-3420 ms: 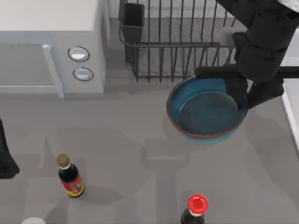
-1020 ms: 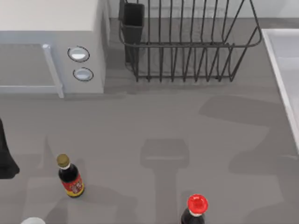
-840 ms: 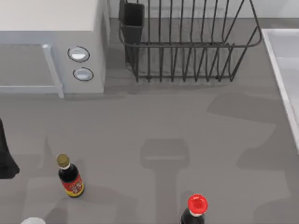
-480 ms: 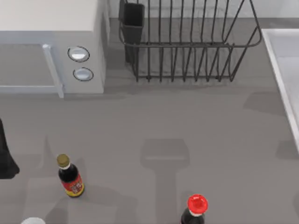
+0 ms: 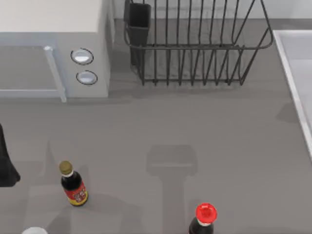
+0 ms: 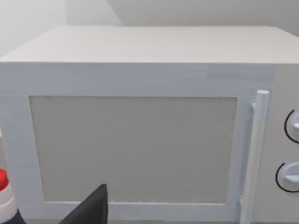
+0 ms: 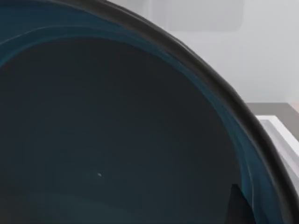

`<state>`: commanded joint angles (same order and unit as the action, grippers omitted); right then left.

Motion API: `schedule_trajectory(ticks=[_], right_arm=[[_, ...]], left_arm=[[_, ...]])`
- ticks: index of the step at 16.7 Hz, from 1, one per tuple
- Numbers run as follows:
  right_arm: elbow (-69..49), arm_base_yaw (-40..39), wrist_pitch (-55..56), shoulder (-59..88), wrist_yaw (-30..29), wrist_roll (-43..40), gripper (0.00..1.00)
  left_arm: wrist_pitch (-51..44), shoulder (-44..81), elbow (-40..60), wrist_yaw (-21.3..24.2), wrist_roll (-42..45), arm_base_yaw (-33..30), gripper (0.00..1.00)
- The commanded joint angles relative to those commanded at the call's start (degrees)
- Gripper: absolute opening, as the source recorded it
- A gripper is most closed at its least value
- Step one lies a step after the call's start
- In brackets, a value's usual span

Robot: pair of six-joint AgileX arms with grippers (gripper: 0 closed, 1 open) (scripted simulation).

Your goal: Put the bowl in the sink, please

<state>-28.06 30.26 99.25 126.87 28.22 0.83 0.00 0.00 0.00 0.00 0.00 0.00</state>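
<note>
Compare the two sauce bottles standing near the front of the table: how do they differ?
The gold-capped dark sauce bottle stands toward the table's left and shows whole, with a red label on its body. The red-capped dark bottle stands nearer the middle and closer to the front edge, its body cut off by the picture's edge, so no label can be seen. Its cap also looks broader. Both are dark, upright, and apart from everything else on the grey table.

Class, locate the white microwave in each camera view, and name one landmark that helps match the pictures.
Top view: microwave at the upper left.
Left wrist view: microwave close up, door facing the camera.
Right wrist view: bowl and sink rim instead.
Shared landmark: the microwave's handle.
</note>
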Motion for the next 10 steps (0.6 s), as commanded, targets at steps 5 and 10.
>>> schedule_trajectory(ticks=[5, 10], right_arm=[[0.0, 0.0, 0.1, 0.1, 0.0, 0.0, 0.08], [0.0, 0.0, 0.1, 0.1, 0.0, 0.0, 0.45]], left_arm=[[0.0, 0.0, 0.0, 0.0, 0.0, 0.0, 1.0], [0.0, 0.0, 0.0, 0.0, 0.0, 0.0, 1.0]])
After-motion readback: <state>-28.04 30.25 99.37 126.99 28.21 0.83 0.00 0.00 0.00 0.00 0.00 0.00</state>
